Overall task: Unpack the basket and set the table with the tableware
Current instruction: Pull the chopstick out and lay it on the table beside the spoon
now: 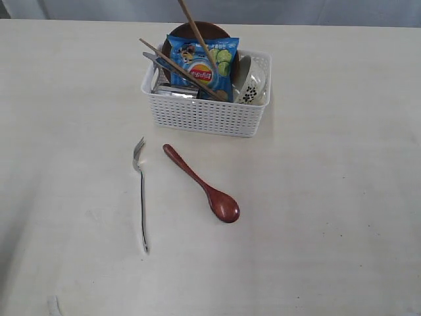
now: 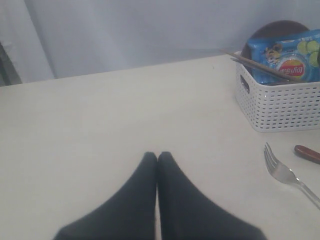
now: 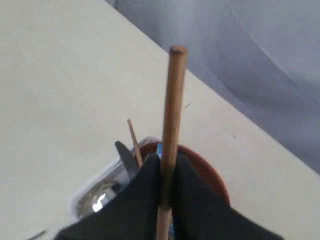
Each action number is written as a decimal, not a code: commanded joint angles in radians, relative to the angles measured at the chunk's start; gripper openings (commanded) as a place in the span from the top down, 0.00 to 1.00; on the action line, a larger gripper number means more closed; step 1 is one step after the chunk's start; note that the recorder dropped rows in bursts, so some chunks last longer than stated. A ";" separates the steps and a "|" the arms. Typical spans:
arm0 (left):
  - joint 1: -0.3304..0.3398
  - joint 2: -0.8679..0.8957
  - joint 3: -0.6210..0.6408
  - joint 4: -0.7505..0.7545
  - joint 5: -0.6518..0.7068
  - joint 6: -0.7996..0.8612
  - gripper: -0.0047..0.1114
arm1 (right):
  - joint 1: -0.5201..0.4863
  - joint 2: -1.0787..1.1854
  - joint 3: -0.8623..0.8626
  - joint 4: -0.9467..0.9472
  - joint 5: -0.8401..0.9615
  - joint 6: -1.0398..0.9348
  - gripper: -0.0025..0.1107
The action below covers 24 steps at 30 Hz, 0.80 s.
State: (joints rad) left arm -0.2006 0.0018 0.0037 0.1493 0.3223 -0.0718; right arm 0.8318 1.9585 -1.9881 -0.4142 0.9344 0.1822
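Note:
The white basket [image 1: 204,115] stands at the table's [image 1: 329,197] far middle. It holds a brown plate [image 1: 214,29], a floral bowl [image 1: 253,82], a knife [image 1: 158,62], a steel cup [image 1: 174,92], a chopstick [image 1: 174,66] and a blue snack bag [image 1: 204,66]. Another chopstick [image 3: 174,100] rises out of the basket, with my right gripper [image 3: 167,160] shut on it above the plate [image 3: 210,175]. The steel fork [image 1: 141,197] and wooden spoon [image 1: 204,187] lie on the table in front of the basket. My left gripper [image 2: 157,156] is shut and holds nothing, well above bare table left of the basket [image 2: 280,105].
Neither arm shows in the exterior view; the held chopstick [image 1: 196,29] runs off its top edge. A pale curtain hangs behind the table's far edge. The fork's tines [image 2: 272,157] point toward the basket.

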 commanded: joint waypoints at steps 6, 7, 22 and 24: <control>0.002 -0.002 -0.004 -0.005 -0.001 -0.001 0.96 | -0.003 -0.038 0.016 0.259 0.287 -0.086 0.98; 0.002 -0.002 -0.004 -0.005 -0.001 -0.001 0.96 | -0.003 -0.045 0.031 0.327 0.287 -0.106 0.98; 0.002 -0.002 -0.004 -0.005 -0.001 -0.001 0.96 | 0.033 -0.058 0.472 0.386 0.249 -0.395 0.98; 0.002 -0.002 -0.004 -0.005 -0.001 -0.001 0.96 | 0.033 -0.056 0.502 0.370 0.177 -0.409 0.98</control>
State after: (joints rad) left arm -0.2006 0.0018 0.0037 0.1493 0.3223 -0.0718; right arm 0.8653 1.9076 -1.5263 0.0000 1.1977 -0.1973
